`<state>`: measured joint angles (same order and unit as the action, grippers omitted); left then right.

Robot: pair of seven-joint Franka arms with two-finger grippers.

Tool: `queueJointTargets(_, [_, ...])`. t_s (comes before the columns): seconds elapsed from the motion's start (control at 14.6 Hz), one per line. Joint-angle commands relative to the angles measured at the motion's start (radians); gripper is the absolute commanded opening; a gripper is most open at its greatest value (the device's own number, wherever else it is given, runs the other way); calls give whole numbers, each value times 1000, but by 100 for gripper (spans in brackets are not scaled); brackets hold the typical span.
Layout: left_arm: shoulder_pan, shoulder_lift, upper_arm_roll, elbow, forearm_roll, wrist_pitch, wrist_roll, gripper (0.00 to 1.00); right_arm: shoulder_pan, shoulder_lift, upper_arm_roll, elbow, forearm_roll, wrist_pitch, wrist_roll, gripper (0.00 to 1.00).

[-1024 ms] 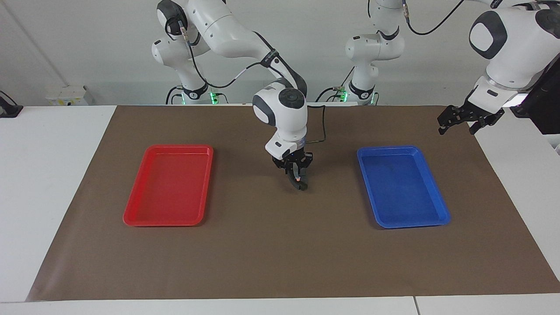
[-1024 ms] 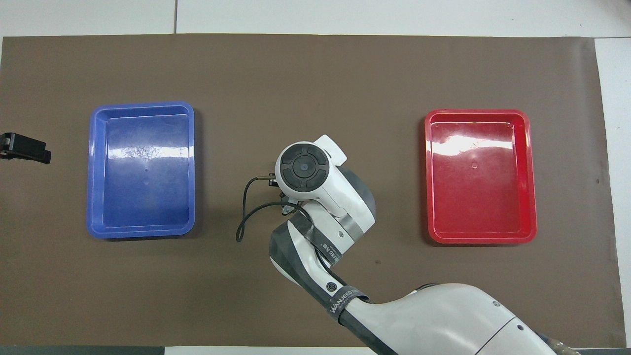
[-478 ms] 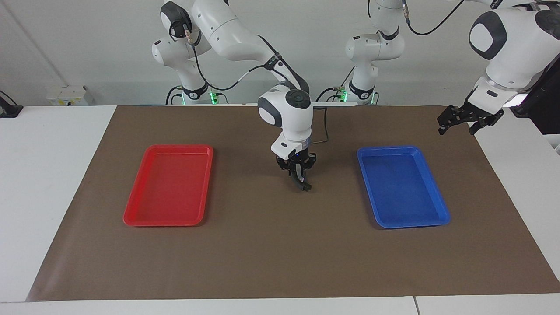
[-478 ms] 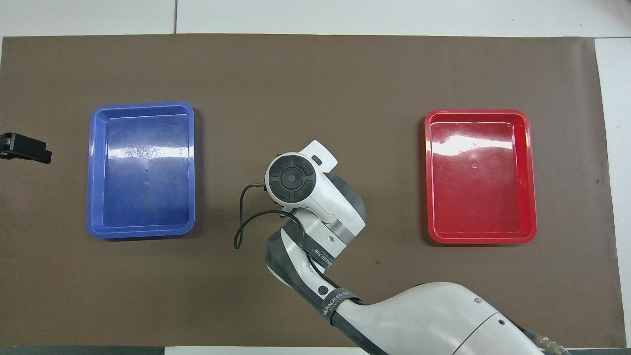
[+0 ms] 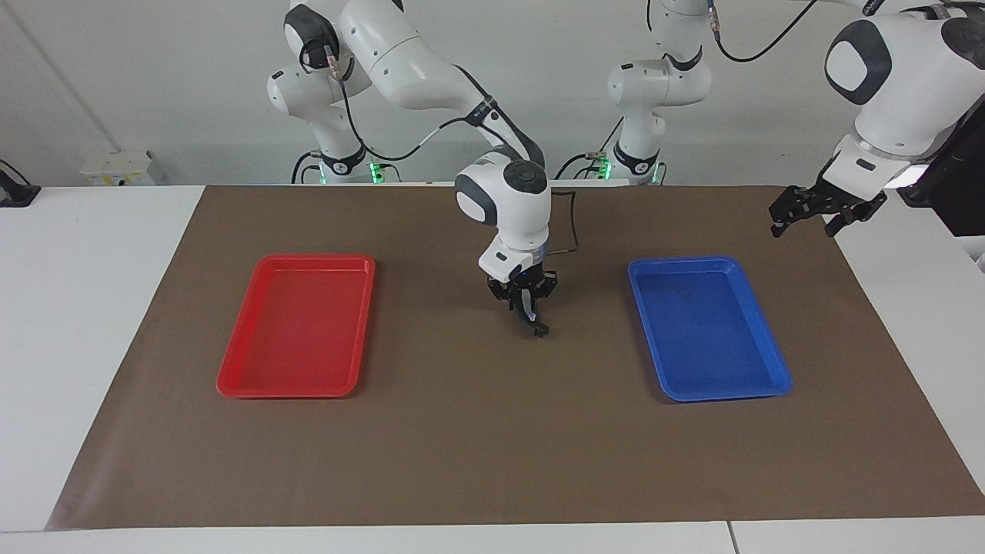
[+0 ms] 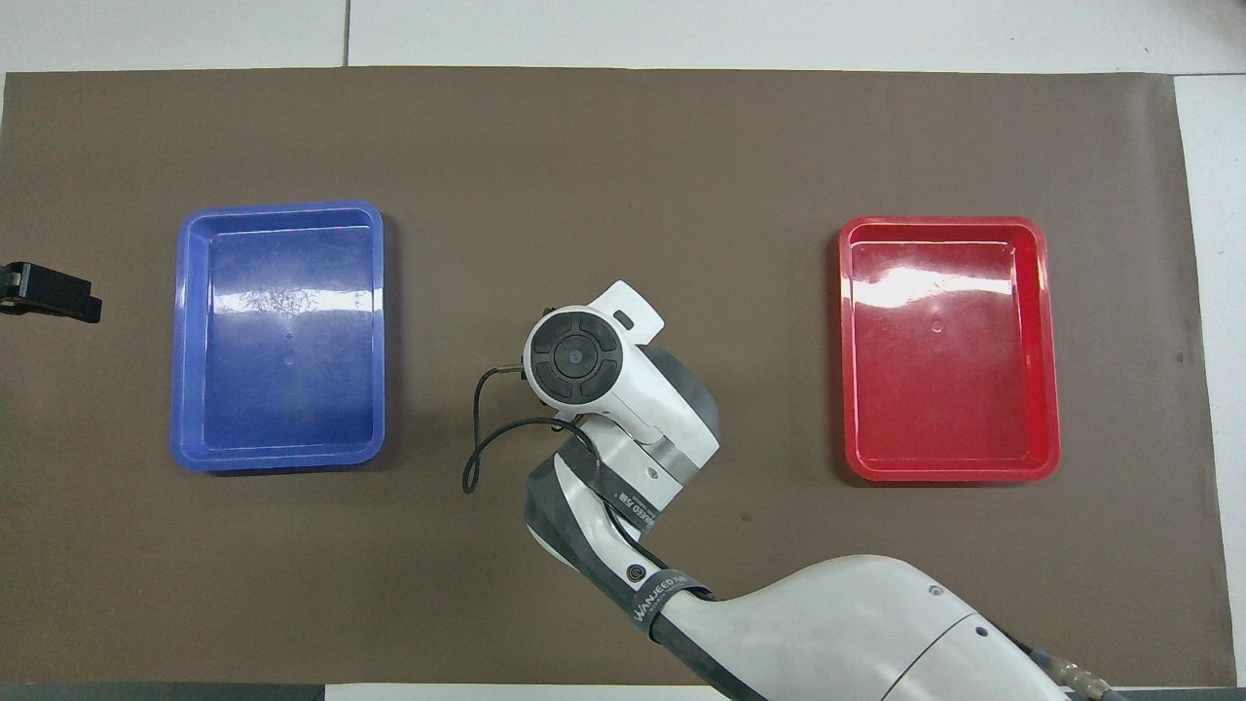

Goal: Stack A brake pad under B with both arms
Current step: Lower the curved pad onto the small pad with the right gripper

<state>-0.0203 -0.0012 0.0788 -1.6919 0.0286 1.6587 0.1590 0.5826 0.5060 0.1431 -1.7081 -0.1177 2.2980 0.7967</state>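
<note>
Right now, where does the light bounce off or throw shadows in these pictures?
Overhead view: white glare streaks across the blue tray and the red tray. Facing view: both trays look matt, and a soft shadow lies on the brown mat beside the red tray.

A robotics lab: white-walled room, two white jointed robot arms (image 5: 400, 61) mounted at a white tabletop (image 5: 92, 254) under a brown paper mat (image 5: 477, 431).
</note>
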Motion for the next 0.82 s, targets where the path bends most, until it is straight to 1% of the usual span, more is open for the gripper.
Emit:
queueJointTargets(0.0, [13,3,-10,8,2,-14,13,99,0,-10,1,-24,-23,40,16,0])
queueJointTargets(0.27, [13,3,-10,8,2,-14,14,99,0,-12,3,-30,-23,40,16,1])
queueJointTargets(0.75, [13,3,-10,8,2,-14,13,99,0,-12,3,-31,-20,54,16,7])
